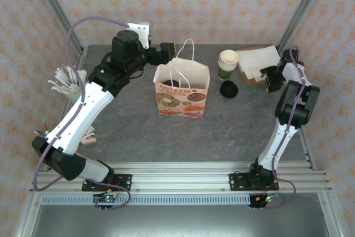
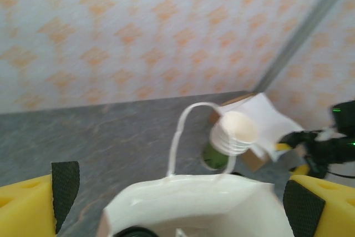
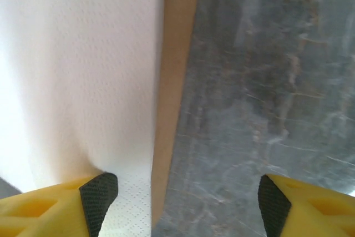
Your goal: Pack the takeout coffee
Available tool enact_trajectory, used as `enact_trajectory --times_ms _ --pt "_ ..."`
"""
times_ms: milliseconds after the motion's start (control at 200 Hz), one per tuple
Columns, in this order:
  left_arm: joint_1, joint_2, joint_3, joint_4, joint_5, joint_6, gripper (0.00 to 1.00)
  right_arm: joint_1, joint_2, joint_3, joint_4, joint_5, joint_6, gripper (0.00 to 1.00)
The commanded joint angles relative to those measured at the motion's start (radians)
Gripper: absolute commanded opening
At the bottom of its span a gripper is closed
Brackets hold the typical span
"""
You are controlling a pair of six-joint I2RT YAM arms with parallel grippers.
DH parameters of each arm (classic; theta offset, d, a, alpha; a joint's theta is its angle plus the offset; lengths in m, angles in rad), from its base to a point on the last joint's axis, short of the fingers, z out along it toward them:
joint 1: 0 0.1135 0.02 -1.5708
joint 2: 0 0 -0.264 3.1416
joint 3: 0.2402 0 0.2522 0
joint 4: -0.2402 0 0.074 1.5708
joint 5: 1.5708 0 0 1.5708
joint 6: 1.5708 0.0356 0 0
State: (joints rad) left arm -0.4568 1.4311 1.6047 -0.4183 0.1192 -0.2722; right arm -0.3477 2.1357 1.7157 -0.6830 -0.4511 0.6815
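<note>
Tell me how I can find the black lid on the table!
Look at the white paper bag with pictures, standing in the middle of the table. To its right stands a stack of green cups, and the lid lies just on the near side of that stack. It is the only flat, round, black thing there.

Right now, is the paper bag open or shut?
Open: the paper bag stands upright, its mouth spread wide in the left wrist view, handles up.
</note>
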Motion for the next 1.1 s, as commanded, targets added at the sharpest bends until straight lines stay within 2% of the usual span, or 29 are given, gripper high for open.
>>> enact_trajectory --times_ms 0,165,255,310,420,656,801,951,1026,1096 --pt "0.007 -0.013 -0.045 0.018 -0.159 -0.063 1.0 0.004 0.025 0.065 0.015 -0.006 0.027 0.71" --pt "0.01 -0.017 -0.044 0.004 -0.189 -0.062 1.0 0.004 -0.007 0.009 0.078 0.025 0.035 0.5" --pt "0.01 -0.008 -0.03 -0.006 -0.19 -0.055 1.0 0.003 -0.016 -0.005 0.117 0.013 0.038 0.43" --pt "0.01 -0.001 -0.017 -0.017 -0.189 -0.052 1.0 0.003 -0.013 -0.006 0.136 -0.004 0.049 0.44" --pt "0.011 0.006 -0.001 -0.03 -0.188 -0.048 1.0 0.007 -0.038 -0.049 0.214 -0.015 0.085 0.54" --pt "0.01 0.009 -0.014 -0.019 -0.193 -0.062 1.0 0.01 -0.082 -0.164 0.413 -0.048 0.15 0.56" --pt "0.01 0.019 -0.003 -0.02 -0.187 -0.065 1.0 0.015 -0.068 -0.155 0.433 -0.035 0.16 0.56" --pt "0.01 0.02 -0.003 -0.021 -0.192 -0.071 1.0 0.019 -0.115 -0.219 0.521 -0.007 0.18 0.61" --pt "0.01 0.024 -0.003 -0.016 -0.194 -0.071 1.0 0.019 -0.105 -0.222 0.526 -0.013 0.186 0.59" --pt "0.01 0.03 0.005 -0.013 -0.192 -0.069 1.0 0.02 -0.09 -0.223 0.528 -0.016 0.201 0.49"
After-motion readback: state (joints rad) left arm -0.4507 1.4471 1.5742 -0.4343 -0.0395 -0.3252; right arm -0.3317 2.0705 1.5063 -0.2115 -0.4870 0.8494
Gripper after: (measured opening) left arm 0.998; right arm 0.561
